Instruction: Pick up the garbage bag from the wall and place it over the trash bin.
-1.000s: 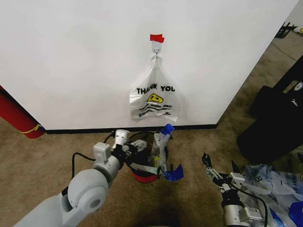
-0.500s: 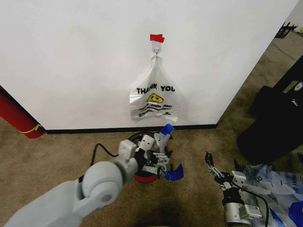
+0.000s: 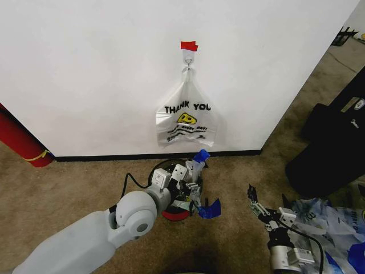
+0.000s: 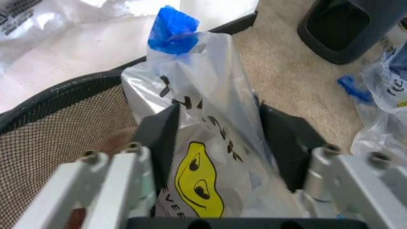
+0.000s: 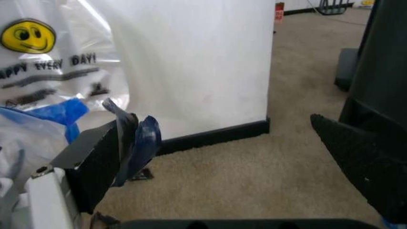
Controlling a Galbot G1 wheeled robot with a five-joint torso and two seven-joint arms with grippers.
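One garbage bag (image 4: 210, 157) between left gripper (image 4: 219, 143) fingers.

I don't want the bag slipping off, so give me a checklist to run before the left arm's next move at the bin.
1. Garbage bag inside the left gripper: ok.
2. Firm hold on it: cannot tell.
3. Bag spread over the trash bin: not ok; it stands bunched at one side of the rim.
4. Right gripper clear of the bin: ok; open, low, off to the right.
5. Bag off the wall: ok; a separate THANK YOU bag hangs there on the hook.
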